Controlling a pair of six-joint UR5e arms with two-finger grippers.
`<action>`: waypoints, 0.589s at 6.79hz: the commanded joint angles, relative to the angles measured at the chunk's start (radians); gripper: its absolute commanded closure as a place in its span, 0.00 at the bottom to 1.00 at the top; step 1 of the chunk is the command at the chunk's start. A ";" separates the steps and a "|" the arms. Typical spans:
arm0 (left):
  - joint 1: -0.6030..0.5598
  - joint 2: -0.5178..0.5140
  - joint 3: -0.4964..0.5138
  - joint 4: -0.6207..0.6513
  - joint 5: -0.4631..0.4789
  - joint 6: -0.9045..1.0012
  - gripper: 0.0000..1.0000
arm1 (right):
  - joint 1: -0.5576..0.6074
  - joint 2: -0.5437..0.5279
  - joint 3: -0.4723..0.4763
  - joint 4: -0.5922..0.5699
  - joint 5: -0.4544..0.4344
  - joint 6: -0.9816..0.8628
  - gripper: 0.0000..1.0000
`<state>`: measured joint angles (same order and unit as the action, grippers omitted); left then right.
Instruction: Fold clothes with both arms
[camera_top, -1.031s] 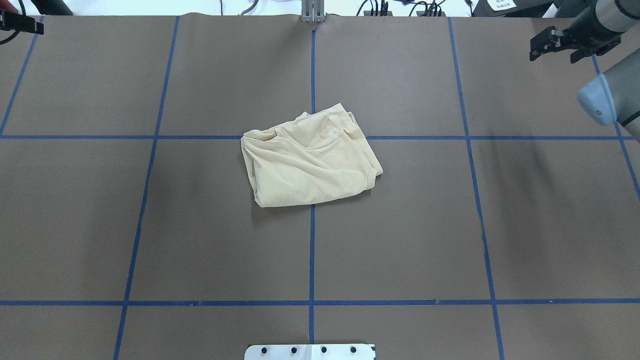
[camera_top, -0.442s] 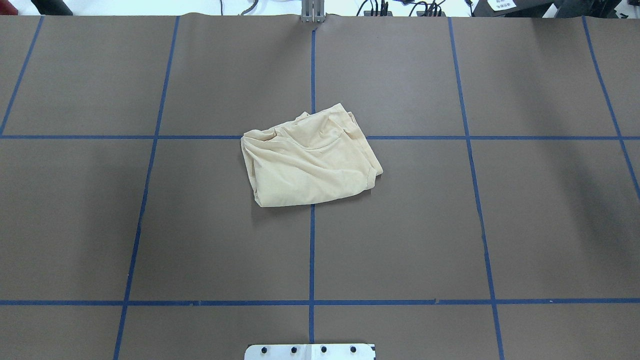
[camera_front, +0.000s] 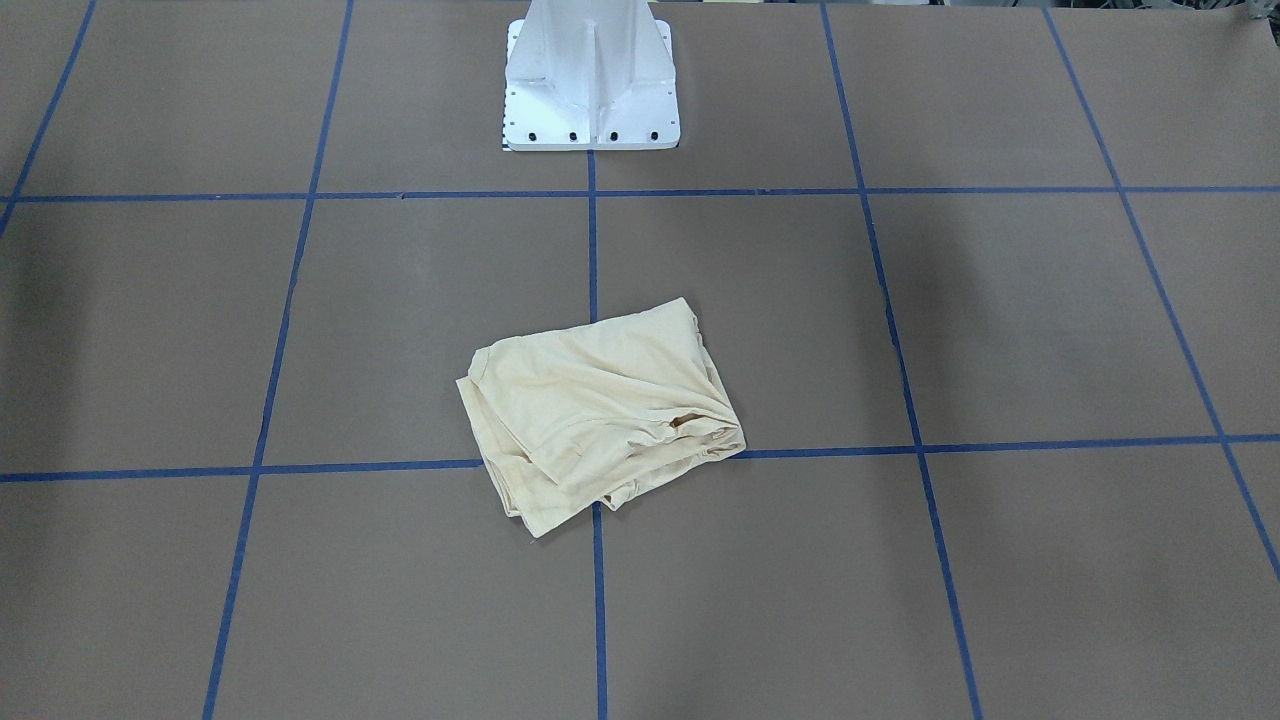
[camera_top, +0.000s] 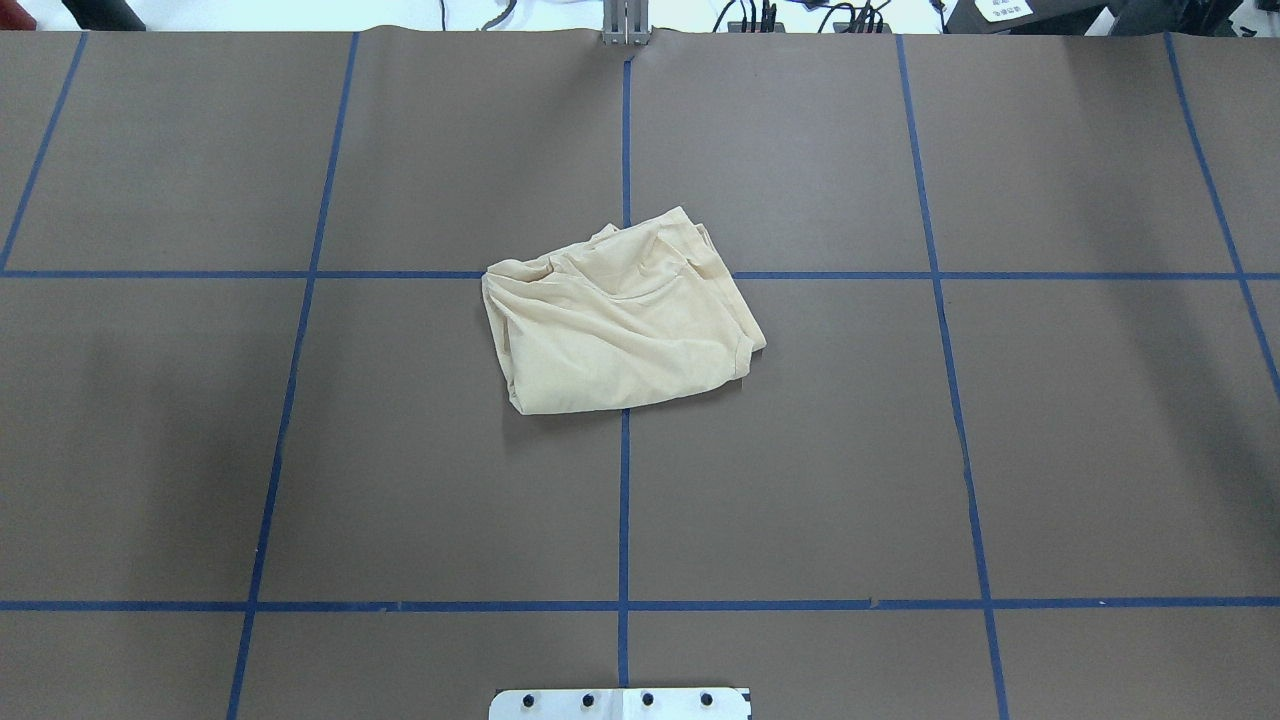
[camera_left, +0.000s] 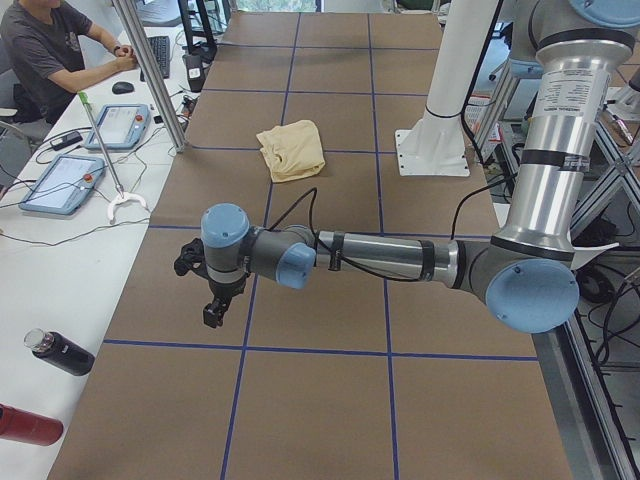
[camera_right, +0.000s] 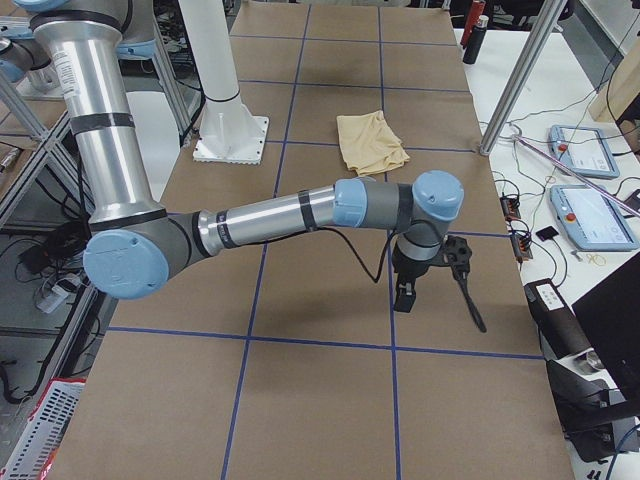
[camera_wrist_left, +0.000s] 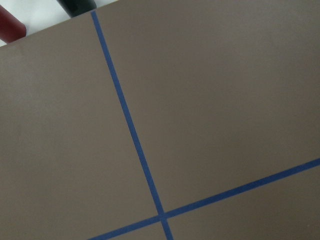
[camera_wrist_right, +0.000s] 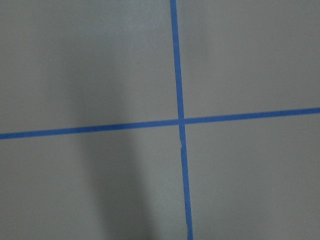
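The clothes, a single pale cream-yellow shirt (camera_top: 620, 320), lie folded into a wrinkled bundle at the table's centre, over a blue tape crossing. It also shows in the front view (camera_front: 600, 415) and both side views (camera_left: 290, 150) (camera_right: 370, 142). No print shows. Both arms are stretched out over the table ends, far from the shirt. My left gripper (camera_left: 213, 300) and my right gripper (camera_right: 405, 295) show only in the side views, and both are open. The wrist views show brown table and tape, and the left one also a red and a black bottle.
The white pedestal base (camera_front: 590, 80) stands at the robot's side of the table. A person (camera_left: 50, 50) sits at a side desk with tablets (camera_left: 60, 180). A black bottle (camera_left: 60, 352) and a red one (camera_left: 25, 425) lie beside the table's left end.
One second ago the right arm and gripper, and the left gripper's tip, showed at the overhead view's top corners. Both have since moved out of that view. The shirt has not moved.
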<state>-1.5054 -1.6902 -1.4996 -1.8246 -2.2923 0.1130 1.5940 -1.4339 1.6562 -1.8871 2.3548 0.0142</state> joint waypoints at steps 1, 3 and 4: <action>-0.004 0.087 -0.063 0.033 -0.001 0.030 0.00 | 0.004 -0.089 0.025 0.019 0.015 -0.014 0.00; -0.004 0.087 -0.112 0.194 -0.002 0.031 0.00 | 0.003 -0.122 0.034 0.077 -0.037 -0.014 0.00; -0.002 0.090 -0.111 0.191 -0.002 0.031 0.00 | 0.003 -0.140 0.022 0.109 -0.032 0.000 0.00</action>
<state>-1.5091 -1.6051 -1.6025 -1.6537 -2.2941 0.1435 1.5975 -1.5559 1.6860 -1.8116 2.3250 0.0041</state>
